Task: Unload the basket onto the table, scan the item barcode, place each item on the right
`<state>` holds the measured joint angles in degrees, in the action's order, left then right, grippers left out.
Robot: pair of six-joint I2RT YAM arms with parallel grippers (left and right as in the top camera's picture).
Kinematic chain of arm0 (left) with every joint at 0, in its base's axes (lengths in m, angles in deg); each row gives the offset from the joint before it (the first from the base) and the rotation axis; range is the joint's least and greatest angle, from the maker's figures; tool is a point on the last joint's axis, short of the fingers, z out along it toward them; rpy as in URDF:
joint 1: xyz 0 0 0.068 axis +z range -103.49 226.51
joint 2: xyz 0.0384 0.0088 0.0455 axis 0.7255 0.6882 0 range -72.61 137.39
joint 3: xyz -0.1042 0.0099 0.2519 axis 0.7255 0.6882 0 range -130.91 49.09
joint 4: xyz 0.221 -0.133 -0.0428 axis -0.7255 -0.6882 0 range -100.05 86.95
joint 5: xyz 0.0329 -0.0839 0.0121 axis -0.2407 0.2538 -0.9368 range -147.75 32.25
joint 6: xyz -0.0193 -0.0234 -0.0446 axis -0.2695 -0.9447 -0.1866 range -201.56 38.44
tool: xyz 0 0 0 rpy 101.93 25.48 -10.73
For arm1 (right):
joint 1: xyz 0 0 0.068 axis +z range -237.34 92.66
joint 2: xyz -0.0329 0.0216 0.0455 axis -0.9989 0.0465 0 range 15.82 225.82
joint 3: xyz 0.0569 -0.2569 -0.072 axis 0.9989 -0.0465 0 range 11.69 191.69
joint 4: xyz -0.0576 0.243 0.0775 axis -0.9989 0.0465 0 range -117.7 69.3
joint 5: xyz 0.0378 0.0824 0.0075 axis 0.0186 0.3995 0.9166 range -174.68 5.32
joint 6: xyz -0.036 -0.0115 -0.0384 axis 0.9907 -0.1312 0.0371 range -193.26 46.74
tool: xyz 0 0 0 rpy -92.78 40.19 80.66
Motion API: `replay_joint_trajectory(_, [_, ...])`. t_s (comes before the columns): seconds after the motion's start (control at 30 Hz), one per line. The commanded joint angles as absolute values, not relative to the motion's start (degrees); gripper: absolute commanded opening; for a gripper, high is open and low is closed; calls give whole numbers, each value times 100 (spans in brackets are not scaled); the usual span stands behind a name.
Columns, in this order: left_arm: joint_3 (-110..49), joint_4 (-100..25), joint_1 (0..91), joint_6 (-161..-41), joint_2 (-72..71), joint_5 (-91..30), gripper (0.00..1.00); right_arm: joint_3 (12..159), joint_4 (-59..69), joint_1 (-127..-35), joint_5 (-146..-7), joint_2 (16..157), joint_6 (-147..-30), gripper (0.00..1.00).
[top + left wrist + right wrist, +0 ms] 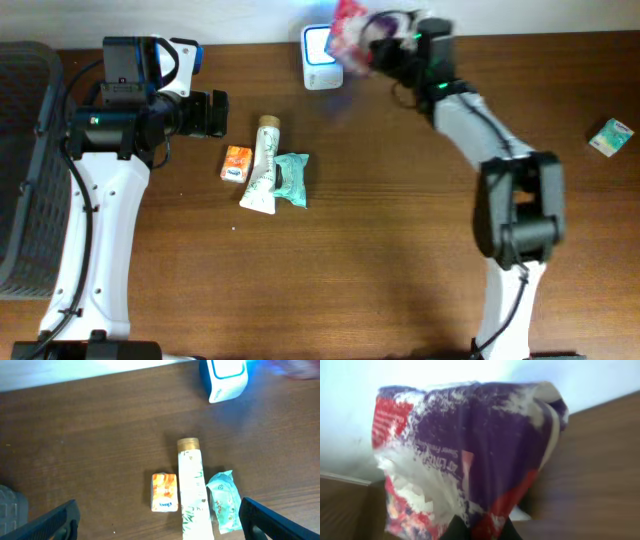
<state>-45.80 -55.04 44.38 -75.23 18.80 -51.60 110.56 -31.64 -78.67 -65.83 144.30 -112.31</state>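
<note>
At the far edge of the table, the right gripper [378,42] was clamped shut on the lower edge of a pack of liners, its two dark fingertips pinching a fold of film at the bottom of the wrist view. The pack [470,450] was thin glossy plastic, purple and red with white print, crinkled and slack, so it drooped to one side of the pinch. It was held off the wood, just above and partly overlapping the scanner [320,48], probably so that one printed face would meet the reading window; no barcode could be made out on the side that showed. The scanner was a small white box with rounded corners and a blue glow, standing against the pale far wall. Nearer and to the left, three items lay waiting in a tight cluster: a small orange packet [235,163], a long cream tube [265,165] with a tan cap and leaf print, and a soft teal pouch [291,178] touching the tube's right side. The left gripper [215,113] hung wide open with nothing in it, just left of the cluster. A dark mesh basket [20,170] sat at the left edge, likely for finished goods. One small green packet [610,136] lay apart at the right on the brown wood-grain table [380,260].
</note>
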Motion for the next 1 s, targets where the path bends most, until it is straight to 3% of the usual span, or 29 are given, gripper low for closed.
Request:
replay_joint_trajectory(0.0, [-4630, -5497, 4445, -7573, 1856, -5157, 99, 11135, -1676, -9382, -6694, 13420, -11277, 4])
replay_joint_trajectory(0.13, [-4630, -5497, 4445, -7573, 1856, -5155, 99, 11124, 116, -10794, -7245, 13458, -11274, 4])
replay_joint_trajectory(0.2, [-4630, -5497, 4445, -7573, 1856, -5157, 99, 11122, 372, -11244, -7776, 13538, -11248, 4])
replay_joint_trajectory(0.23, [-4630, -5497, 4445, -7573, 1856, -5157, 99, 11113, 363, -11425, -7842, 13569, -11084, 10])
replay_joint_trajectory(0.27, [-4630, -5497, 4445, -7573, 1856, -5157, 99, 11113, 376, -11648, -7992, 13589, -10831, 32])
replay_joint_trajectory(0.33, [-4630, -5497, 4445, -7573, 1856, -5157, 99, 11113, 527, -11865, -7826, 13576, -10400, 57])
replay_joint_trajectory(0.37, [-4630, -5497, 4445, -7573, 1856, -5155, 99, 11115, 650, -11939, -7374, 13527, -10081, 80])
replay_joint_trajectory(0.4, [-4630, -5497, 4445, -7573, 1856, -5157, 99, 11115, 752, -11996, -7072, 13409, -9952, 84])
replay_joint_trajectory(0.47, [-4630, -5497, 4445, -7573, 1856, -5157, 99, 11115, 776, -11976, -6327, 13051, -9701, 84])
replay_joint_trajectory(0.57, [-4630, -5497, 4445, -7573, 1856, -5157, 99, 11115, 958, -11554, -3717, 12432, -8936, 84])
replay_joint_trajectory(0.6, [-4630, -5499, 4445, -7573, 1856, -5157, 99, 11115, 1463, -11043, -2852, 12352, -8416, 84])
replay_joint_trajectory(0.67, [-4630, -5497, 4445, -7573, 1856, -5155, 99, 11093, 2403, -10134, -3381, 12476, -8053, 77])
replay_joint_trajectory(0.77, [-4630, -5497, 4445, -7573, 1856, -5157, 99, 10846, 2615, -8514, -4773, 12743, -8059, 61])
replay_joint_trajectory(0.87, [-4630, -5497, 4445, -7573, 1856, -5157, 99, 10833, 2337, -6995, -6565, 13221, -9388, 57])
replay_joint_trajectory(0.97, [-4630, -5497, 4445, -7573, 1856, -5155, 99, 10833, 1771, -6112, -6781, 13713, -9873, 56])
